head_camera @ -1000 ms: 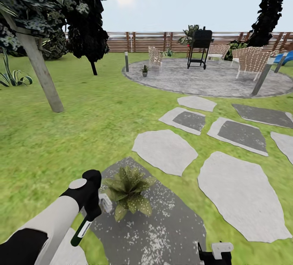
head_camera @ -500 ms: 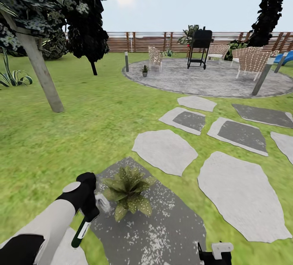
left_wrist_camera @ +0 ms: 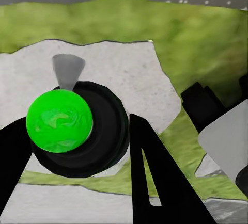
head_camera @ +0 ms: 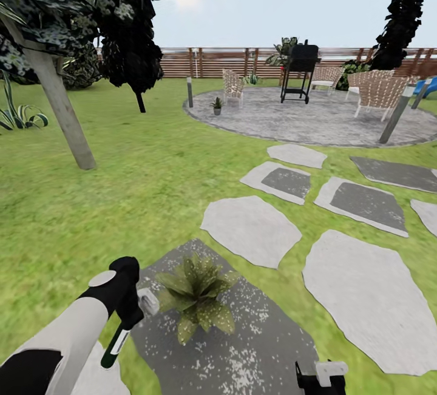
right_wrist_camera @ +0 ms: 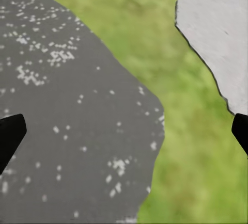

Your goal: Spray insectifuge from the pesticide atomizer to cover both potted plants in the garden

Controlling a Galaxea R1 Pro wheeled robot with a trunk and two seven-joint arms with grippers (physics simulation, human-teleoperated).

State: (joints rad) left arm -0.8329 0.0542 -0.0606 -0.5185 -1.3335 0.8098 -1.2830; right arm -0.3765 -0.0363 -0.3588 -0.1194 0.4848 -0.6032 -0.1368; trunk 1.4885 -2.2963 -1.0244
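Spraying step in hand: left gripper (head_camera: 124,313) clamps the atomizer (head_camera: 115,341) at 7 o'clock, nozzle beside near plant (head_camera: 197,297), next needs aim over leaves, then 2nd plant (head_camera: 216,104) at 12; right gripper (right_wrist_camera: 124,131) spread wide; left wrist cam adds bottle's green top (left_wrist_camera: 59,121).

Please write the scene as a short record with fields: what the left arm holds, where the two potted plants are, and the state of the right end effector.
left end effector: shut on the atomizer, nozzle toward the near plant
near plant: on the dark speckled stone, beside the atomizer
far plant: at the patio edge, near a chair
right end effector: open, holding nothing, above stone and grass
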